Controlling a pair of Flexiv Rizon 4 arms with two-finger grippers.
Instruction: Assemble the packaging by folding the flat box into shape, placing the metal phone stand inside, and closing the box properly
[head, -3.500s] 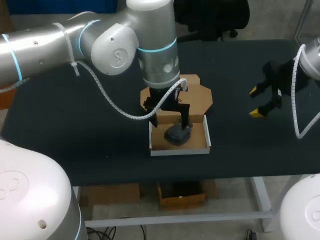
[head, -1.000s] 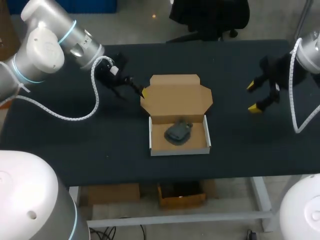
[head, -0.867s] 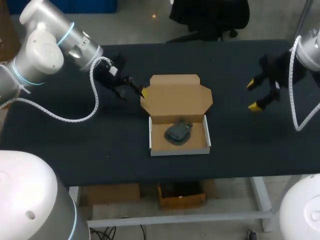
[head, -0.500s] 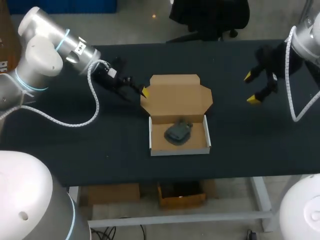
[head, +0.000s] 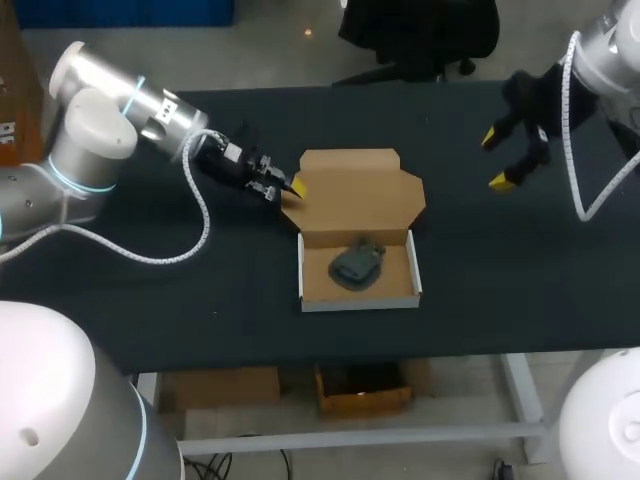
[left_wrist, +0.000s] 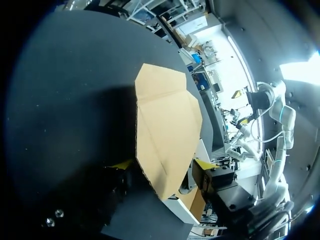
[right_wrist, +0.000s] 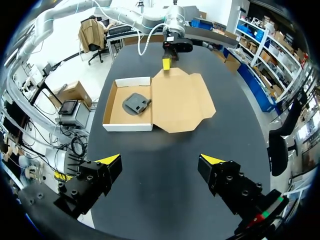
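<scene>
My left gripper (head: 284, 188) lies low at the left corner of the lid (head: 355, 190), fingers apart with that corner between them, not pinched as far as I can see. The lid is tilted back open, raised off the table (head: 150, 290), hinged along the back wall of the box (head: 360, 303). Its fold line runs left to right, so I judge it must swing forward. The stand (head: 355, 264) sits inside the box. My right gripper (head: 493, 159) hangs open, well apart, so my left is nearer.
</scene>
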